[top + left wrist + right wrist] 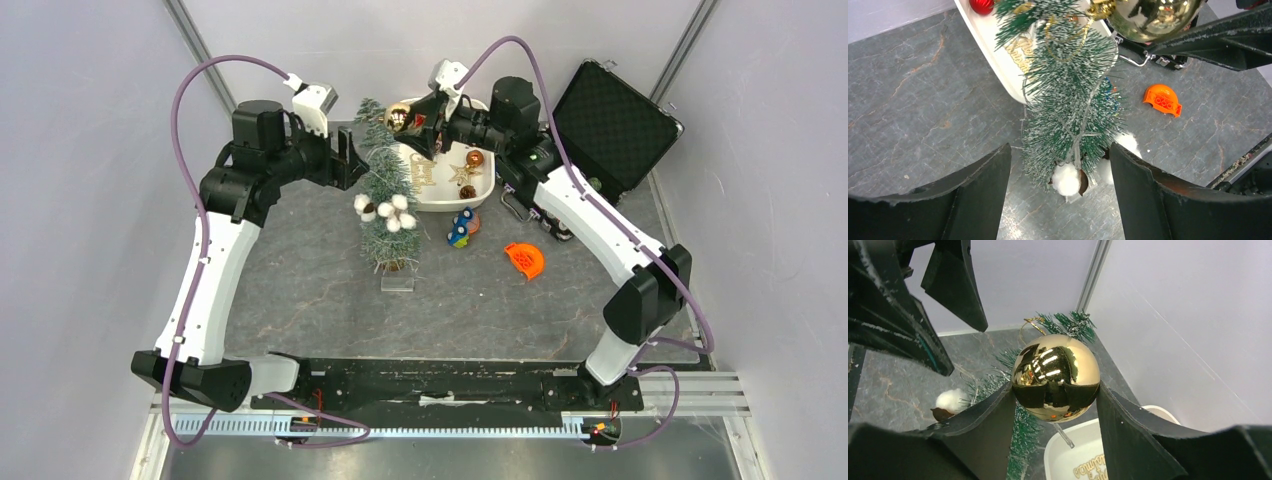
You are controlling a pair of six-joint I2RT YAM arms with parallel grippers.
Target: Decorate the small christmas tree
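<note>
Tree (388, 195): upright on its clear base near the middle of the grey table (300, 290), just left of the white tray (445, 196); white cotton tufts (386, 210) sit on its middle branches.

Left gripper (1060, 152): released, jaws wide apart; the wrist view shows the tree's lower branches between the fingers (985, 180), with a gap on both sides.

Right gripper (1055, 389): clenched on a gold bauble (1055, 375), one finger on each flank; bauble held up beside the tree's tip, its gold loop near the top sprigs; contact with the branches cannot be told.

Tray: holds a red ball (981, 5), gold lettering and further small ornaments.

Table, right of the tree: a blue figure (461, 229) just beside the tray; an orange piece (524, 259) lying apart; an open black case (612, 125) at the far right corner.
</note>
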